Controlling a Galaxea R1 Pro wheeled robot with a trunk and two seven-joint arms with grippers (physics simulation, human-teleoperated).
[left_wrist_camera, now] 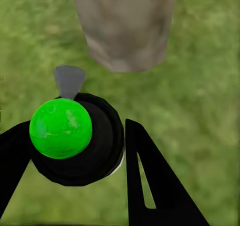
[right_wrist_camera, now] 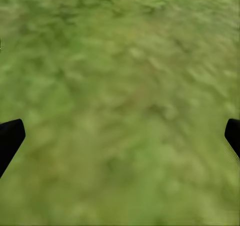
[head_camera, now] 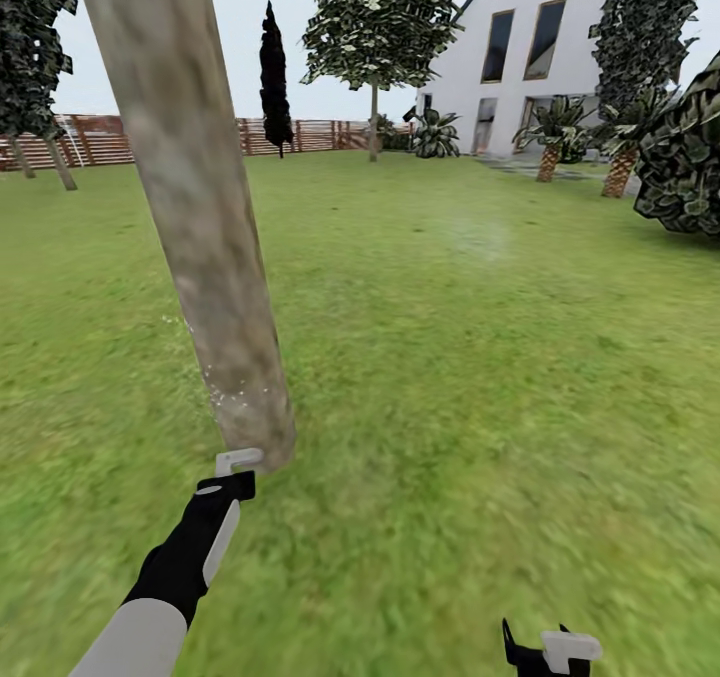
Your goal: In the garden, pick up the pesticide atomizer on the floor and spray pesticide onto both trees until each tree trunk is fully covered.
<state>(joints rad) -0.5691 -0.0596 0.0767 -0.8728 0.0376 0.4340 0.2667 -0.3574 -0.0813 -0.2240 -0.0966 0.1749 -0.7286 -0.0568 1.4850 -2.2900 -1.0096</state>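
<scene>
Left gripper (left_wrist_camera: 75,156) is clamping the pesticide atomizer (left_wrist_camera: 75,141), aiming at the tree trunk (head_camera: 200,227); sweeping upward slowly should cover bare bark.

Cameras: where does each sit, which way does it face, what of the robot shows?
Head: forward-down over the lawn at the tree trunk; left gripper near its base.
Left wrist: along the fingers, gripping the pesticide atomizer, trunk ahead.
Right wrist: down at grass, fingertips apart.
Shared: trunk, in head and left wrist.
</scene>
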